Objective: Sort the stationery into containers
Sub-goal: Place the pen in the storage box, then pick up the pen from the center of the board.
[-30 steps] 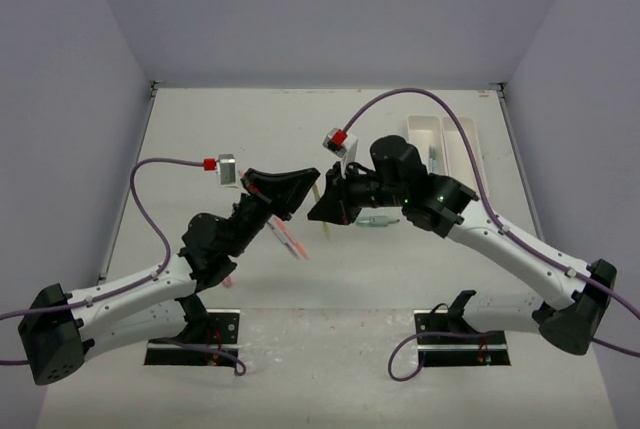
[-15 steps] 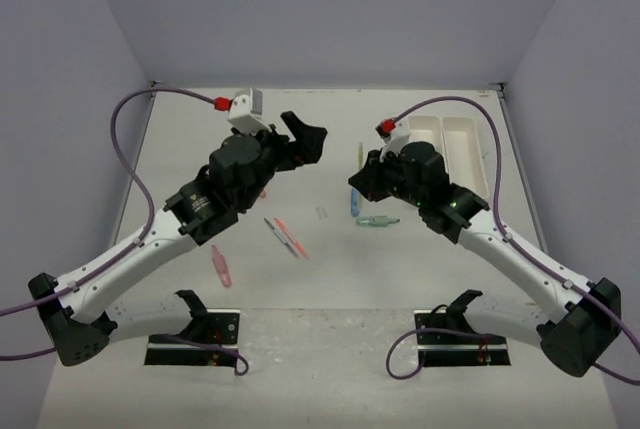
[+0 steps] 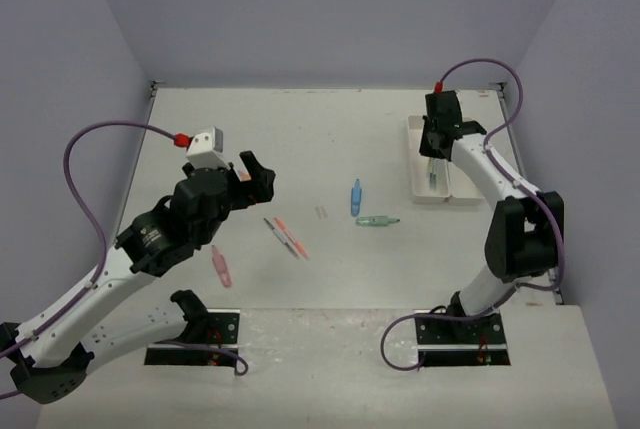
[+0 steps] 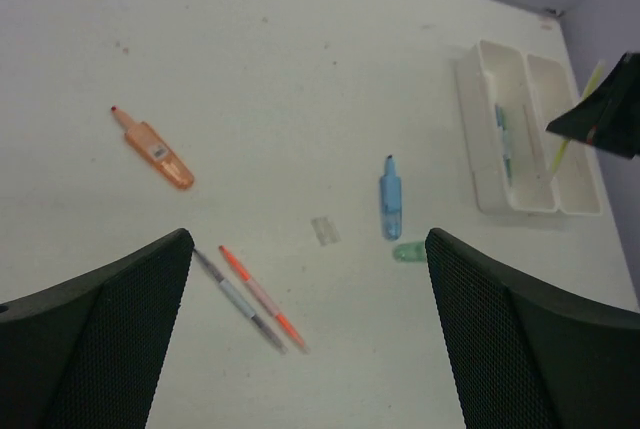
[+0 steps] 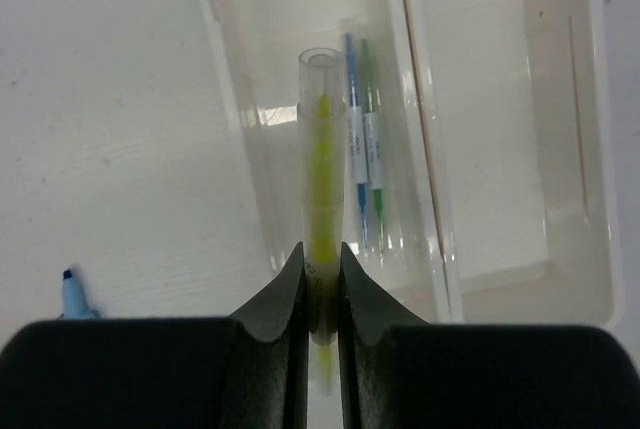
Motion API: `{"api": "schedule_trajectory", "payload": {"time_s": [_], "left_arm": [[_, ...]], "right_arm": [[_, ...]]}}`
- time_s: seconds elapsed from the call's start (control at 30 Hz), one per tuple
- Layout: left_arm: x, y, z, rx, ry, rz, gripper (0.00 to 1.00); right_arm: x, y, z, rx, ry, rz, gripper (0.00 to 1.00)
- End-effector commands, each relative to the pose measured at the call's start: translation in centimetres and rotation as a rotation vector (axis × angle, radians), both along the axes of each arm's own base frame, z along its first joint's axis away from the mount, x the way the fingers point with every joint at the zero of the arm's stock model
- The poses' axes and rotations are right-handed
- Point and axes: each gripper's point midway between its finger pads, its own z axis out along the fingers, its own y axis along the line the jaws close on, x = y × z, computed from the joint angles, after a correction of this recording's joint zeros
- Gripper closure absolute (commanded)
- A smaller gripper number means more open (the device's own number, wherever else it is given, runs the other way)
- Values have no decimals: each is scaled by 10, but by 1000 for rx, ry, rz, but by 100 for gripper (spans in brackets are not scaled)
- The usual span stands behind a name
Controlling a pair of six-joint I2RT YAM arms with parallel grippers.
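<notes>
Right wrist view tells you why the grip looks as it does: your right gripper (image 5: 320,259) is clamped on the yellow pen (image 5: 320,149) near its lower end. That leaves the barrel hanging lengthwise over the inner tray (image 5: 222,79), lined up with the blue pen (image 5: 352,149) and green pen (image 5: 372,149) lying inside. The second tray (image 5: 500,99) sits alongside.

Your left gripper (image 4: 308,241) stands wide apart and holds nothing. It hovers above the loose orange marker (image 4: 155,149), blue marker (image 4: 391,199), green marker (image 4: 408,251), and a grey pen (image 4: 238,299) just beside an orange pen (image 4: 262,297), drawing back after passing the yellow pen to the right gripper.
</notes>
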Motion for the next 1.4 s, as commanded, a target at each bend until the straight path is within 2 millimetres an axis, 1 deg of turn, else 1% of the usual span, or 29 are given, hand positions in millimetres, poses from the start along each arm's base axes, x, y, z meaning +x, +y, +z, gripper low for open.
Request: {"api": "schedule_trajectory", "payload": {"time_s": [0.0,0.07,0.1,0.13,0.17,0.23,0.3,0.37,0.4,0.43,0.5,0.57,0.63,0.7,0.73,0.77,0.8,0.83,0.9,0.97,1.0,1.03,1.07,1.1,1.13,1.17,1.23,1.27,1.37], "left_arm": [[-23,16,-32,137,73,-76,0],[-27,20,-38,162,81,-89,0],[-30,24,-42,177,89,-89,0],[-31,25,-42,179,88,-91,0],[-32,28,-44,188,84,-90,0],[-33,34,-49,213,76,-85,0],[-35,38,-50,207,65,-75,0],[-37,37,-43,190,42,-89,0],[-35,41,-40,186,27,-68,0],[-35,46,-39,181,14,-42,0],[-35,58,-36,163,-3,19,0],[-36,67,-34,149,-10,70,0],[-39,78,-29,117,-31,114,0],[-42,85,-26,92,-41,148,0],[-43,88,-25,76,-43,163,0],[-45,93,-23,65,-52,178,0],[-46,95,-21,58,-58,187,0],[-47,97,-20,51,-63,189,0],[-47,97,-20,45,-68,190,0],[-47,97,-20,45,-66,190,0],[-47,97,-20,47,-64,189,0],[-47,96,-20,47,-64,188,0],[-47,96,-21,50,-62,186,0],[-46,95,-21,53,-60,184,0],[-46,94,-21,56,-59,181,0],[-45,93,-22,60,-57,177,0],[-45,91,-22,62,-58,167,0],[-45,91,-22,64,-58,164,0],[-44,89,-22,65,-59,155,0]], "right_arm": [[33,-21,2,-99,22,-33,100],[39,-24,-3,-118,46,-51,95],[43,-25,-6,-123,48,-59,89],[44,-25,-7,-123,56,-62,79],[45,-24,-6,-117,58,-61,72],[47,-20,-2,-103,56,-54,63],[45,-21,5,-101,52,-63,57],[42,-18,17,-92,31,-66,55],[39,-12,22,-85,22,-54,54],[34,-3,34,-67,-4,-44,54],[20,36,53,-32,-64,47,56],[-5,93,49,23,-68,194,58],[-34,158,60,174,-129,343,63],[-70,216,48,261,-128,484,68],[-93,243,38,274,-101,546,70],[-98,255,36,278,-103,563,71],[-112,280,27,273,-77,617,72],[-118,293,22,255,-71,637,72],[-127,315,8,207,-37,681,74],[-136,335,3,181,-24,726,74],[-139,342,-14,135,11,745,75],[-140,349,-9,142,0,756,75],[-142,355,-28,102,39,769,77],[-143,359,-37,78,59,780,79],[-144,362,-38,75,63,788,80],[-146,365,-45,67,80,797,81],[-148,368,-53,57,104,806,81],[-149,367,-62,39,129,807,80],[-156,372,-71,32,157,828,79]]}}
